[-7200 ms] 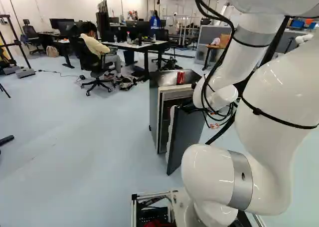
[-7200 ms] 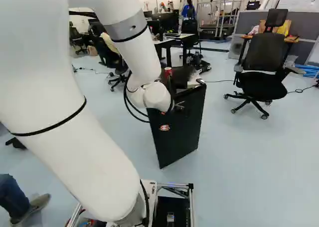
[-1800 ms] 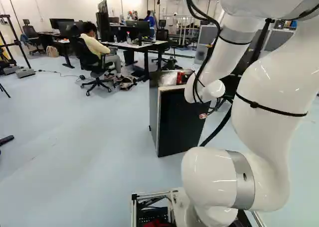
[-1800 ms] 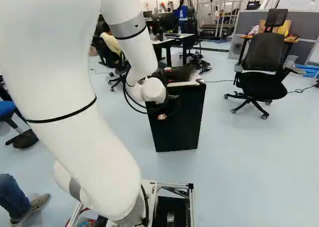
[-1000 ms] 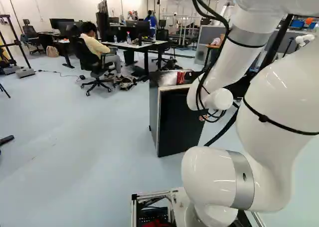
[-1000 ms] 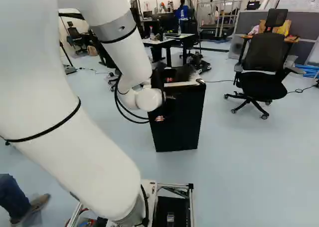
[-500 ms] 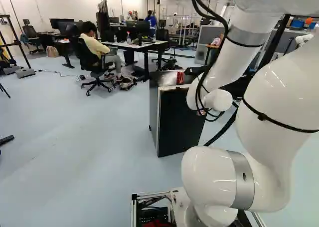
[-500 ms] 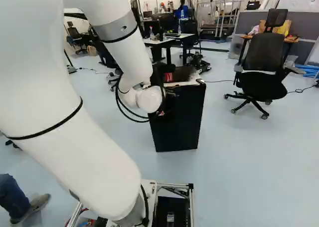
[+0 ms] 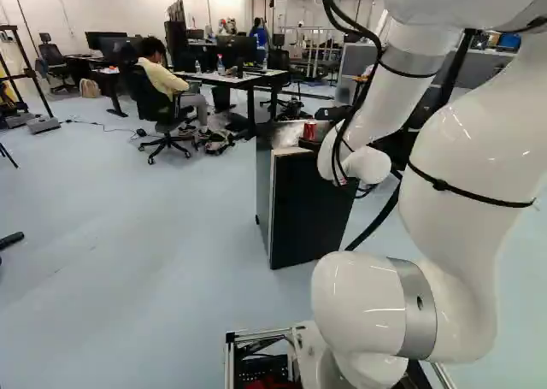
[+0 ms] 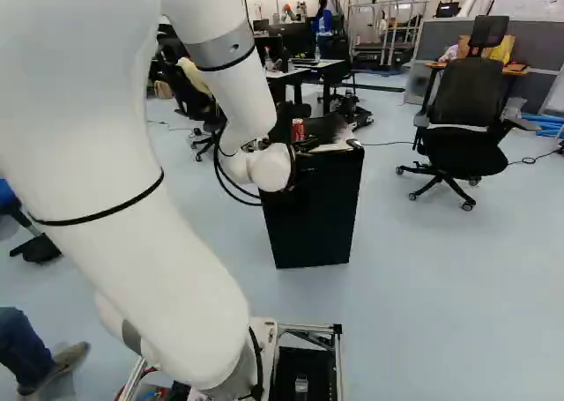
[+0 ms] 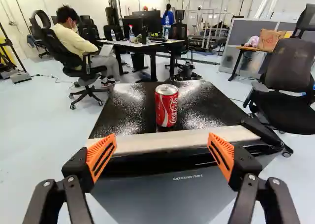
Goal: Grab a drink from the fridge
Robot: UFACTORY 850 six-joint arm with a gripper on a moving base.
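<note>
Ok so the red can [image 11: 166,106] stands on the fridge [image 11: 157,197] (just upper right of centre, left base view), pretty much dead ahead of the tool [image 11: 162,144], released and spread wide.

Red can [image 11: 167,107] upright on top of the fridge [image 11: 162,199], close to the pale strip [image 11: 172,140] along its near edge. Orange pads [image 11: 102,156] wide apart at the fridge's near side; desk [image 11: 140,45] beyond it, office chair [image 11: 291,69] off beside it.
</note>
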